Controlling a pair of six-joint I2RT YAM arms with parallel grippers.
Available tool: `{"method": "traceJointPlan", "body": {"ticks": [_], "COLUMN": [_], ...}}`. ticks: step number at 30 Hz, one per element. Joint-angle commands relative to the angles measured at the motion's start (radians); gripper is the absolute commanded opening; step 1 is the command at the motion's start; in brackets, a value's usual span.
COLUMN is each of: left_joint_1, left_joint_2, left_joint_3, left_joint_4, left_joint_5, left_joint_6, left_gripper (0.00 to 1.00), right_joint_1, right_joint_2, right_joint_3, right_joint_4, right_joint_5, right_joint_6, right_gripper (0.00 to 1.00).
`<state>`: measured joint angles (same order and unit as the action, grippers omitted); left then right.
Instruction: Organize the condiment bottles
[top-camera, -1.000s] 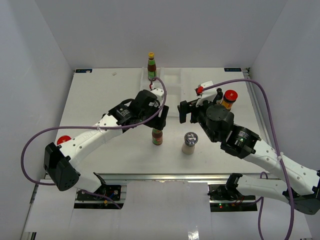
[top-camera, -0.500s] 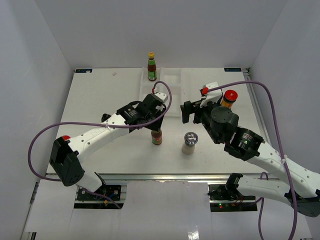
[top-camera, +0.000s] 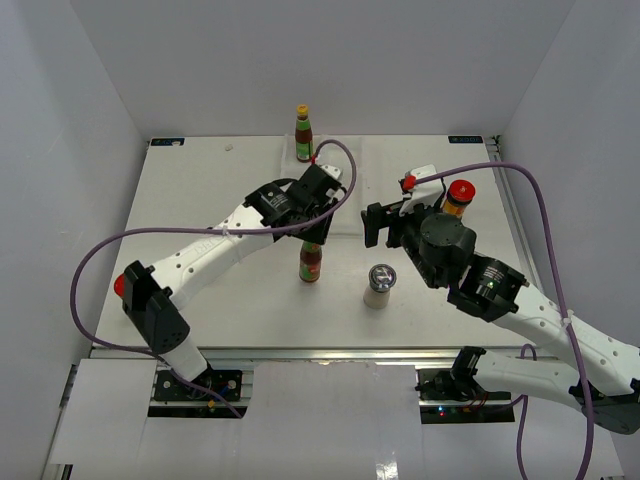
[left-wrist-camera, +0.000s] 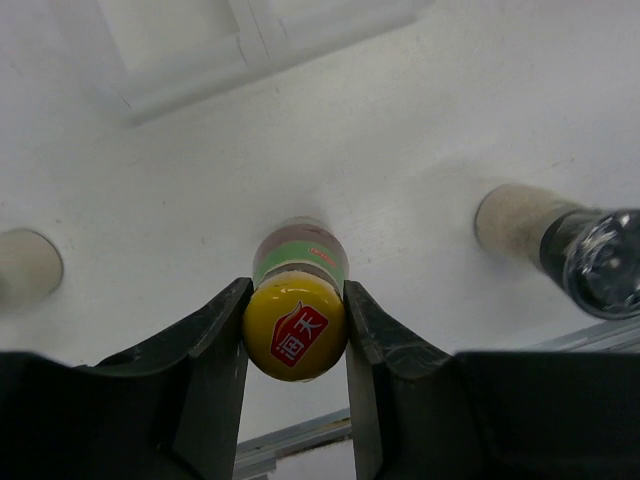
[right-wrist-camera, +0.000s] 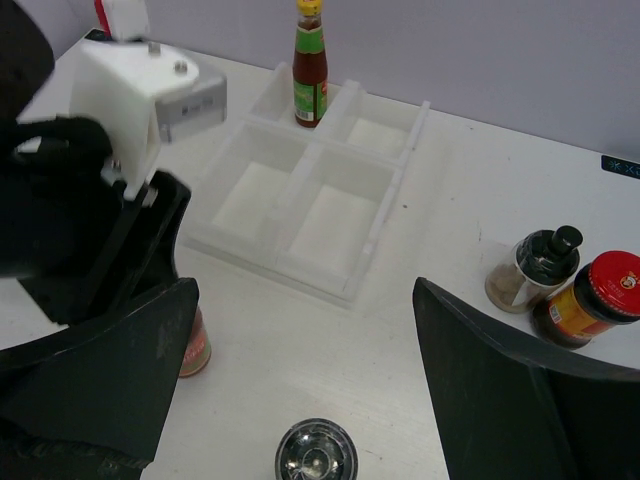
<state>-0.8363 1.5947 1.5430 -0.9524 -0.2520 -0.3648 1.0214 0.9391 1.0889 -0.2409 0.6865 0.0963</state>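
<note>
My left gripper (left-wrist-camera: 296, 300) is shut on the yellow cap of a slim red sauce bottle (left-wrist-camera: 299, 262), which is being lifted from mid-table (top-camera: 311, 262) below the gripper (top-camera: 316, 236). A second sauce bottle (top-camera: 304, 135) stands in the back left compartment of the white tray (right-wrist-camera: 385, 205). A pale shaker with a grey lid (top-camera: 379, 285) stands to the right of the held bottle. My right gripper (right-wrist-camera: 305, 290) hangs open above this shaker (right-wrist-camera: 316, 455) with nothing between its fingers. At the right stand a red-lidded amber jar (right-wrist-camera: 590, 310) and a black-capped shaker (right-wrist-camera: 535, 268).
The tray's other compartments (right-wrist-camera: 325, 225) hold nothing. The left arm's wrist (right-wrist-camera: 120, 110) fills the left of the right wrist view, close to my right gripper (top-camera: 372, 222). A red lid (top-camera: 121, 285) shows beside the left arm near the table's front left.
My left gripper has shut on the sauce bottle's yellow cap. The bottle has shifted slightly. The right arm has barely moved.
</note>
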Motion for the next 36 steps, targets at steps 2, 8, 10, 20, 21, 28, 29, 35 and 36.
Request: {"method": "traceJointPlan", "body": {"ticks": [2,8,10,20,21,28,29,35,36], "left_joint_1": [0.005,0.044,0.066,0.233,0.248,0.299,0.304,0.338,0.339], "left_joint_2": [0.078,0.261,0.285,0.343,0.347,0.378,0.386,0.411,0.412], "left_joint_3": [0.386,0.732,0.778,0.830,0.826,0.811,0.816,0.781,0.773], "left_joint_4": [-0.082,-0.127,-0.097,0.133,0.152,0.318,0.331,0.433,0.449], "left_joint_5": [-0.197,-0.221,-0.225,-0.147,-0.147,-0.125,-0.123,-0.074,-0.067], "left_joint_6": [0.030,0.112,0.132,0.224,0.240,0.314,0.316,0.329,0.333], "left_gripper": [0.00,0.00,0.00,0.00,0.00,0.00,0.00,0.00,0.00], "right_joint_1": [0.000,-0.004,-0.006,-0.009,-0.010,-0.012,-0.013,-0.014,-0.014], "right_joint_2": [-0.023,-0.031,-0.032,-0.043,-0.045,-0.044,-0.041,-0.032,-0.032], "right_joint_3": [-0.002,-0.016,-0.016,-0.038,-0.042,-0.070,-0.069,-0.071,-0.073], "right_joint_4": [0.036,0.041,0.045,0.085,0.093,0.132,0.137,0.163,0.167], "right_joint_5": [0.029,0.038,0.040,0.067,0.067,0.067,0.068,0.074,0.079], "right_joint_6": [0.001,0.011,0.004,-0.032,-0.033,-0.044,-0.047,-0.066,-0.069], "right_gripper": [0.95,0.95,0.95,0.95,0.95,0.95,0.95,0.95,0.95]}}
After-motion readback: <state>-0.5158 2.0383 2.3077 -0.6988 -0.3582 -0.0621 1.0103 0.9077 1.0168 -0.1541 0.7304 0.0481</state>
